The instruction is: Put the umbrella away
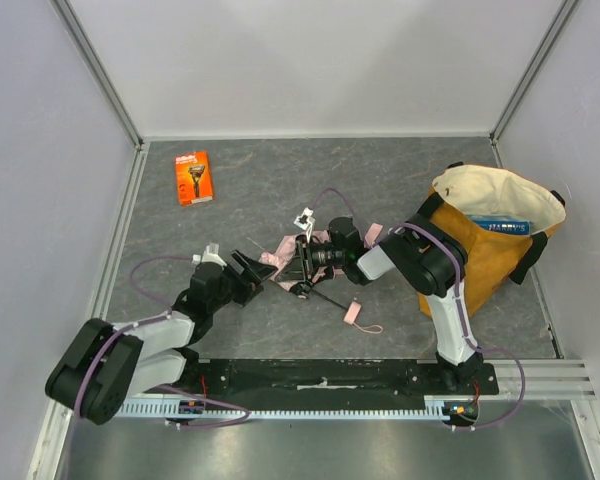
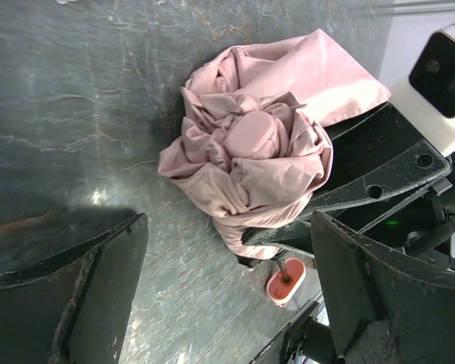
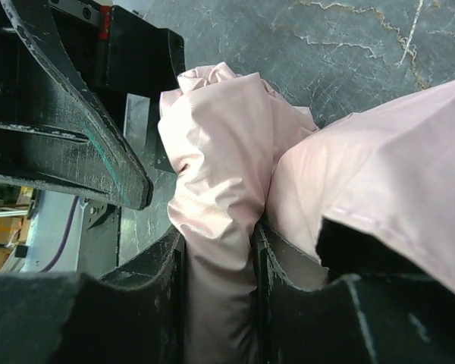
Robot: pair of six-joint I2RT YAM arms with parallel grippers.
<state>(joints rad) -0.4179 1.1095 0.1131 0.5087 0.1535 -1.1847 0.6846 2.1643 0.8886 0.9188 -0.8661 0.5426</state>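
The umbrella lies half-collapsed mid-table, a crumpled pale pink bundle with a thin black shaft. Its small pink handle and wrist loop point to the right and slightly toward the near edge. My right gripper reaches in from the right and is shut on a fold of the pink fabric; the cloth fills the gap at the right gripper. Just left of the bundle, my left gripper stands wide open with nothing between its fingers. In the left wrist view the left gripper has bare table in its gap, the handle close to the right finger.
A mustard-yellow tote bag stands open at the right with a blue box inside. An orange razor package lies at the back left. White walls enclose the table on three sides.
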